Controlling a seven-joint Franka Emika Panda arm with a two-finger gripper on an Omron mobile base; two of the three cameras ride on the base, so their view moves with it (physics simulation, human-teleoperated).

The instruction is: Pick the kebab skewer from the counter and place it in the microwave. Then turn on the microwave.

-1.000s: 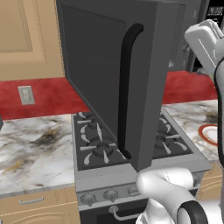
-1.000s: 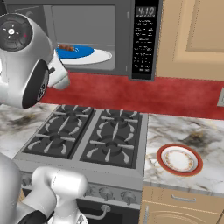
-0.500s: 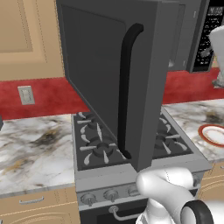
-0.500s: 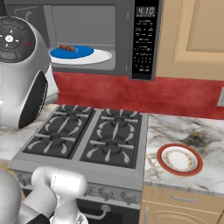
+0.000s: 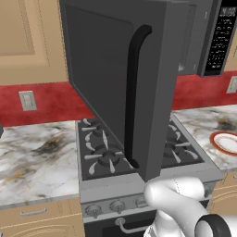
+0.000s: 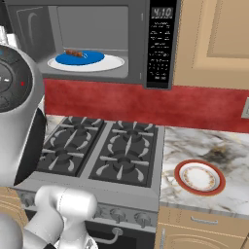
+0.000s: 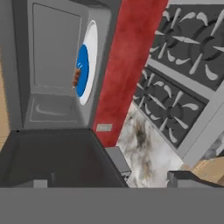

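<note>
The kebab skewer [image 6: 74,53] lies on a blue plate [image 6: 80,58] inside the microwave [image 6: 92,41], its door [image 5: 118,83] swung open, while the gripper [image 7: 148,175] hangs spread wide and empty in front of the microwave.

Microwave [image 6: 97,44] display [image 6: 161,12] seemingly reads "4:10".

A home kitchen: a gas stove [image 6: 102,155] sits between marble counter [image 6: 204,146] stretches, tan cabinets [image 6: 214,39] hang above a red backsplash [image 6: 146,104], and the microwave [image 6: 92,41] stands open over the burners.
</note>
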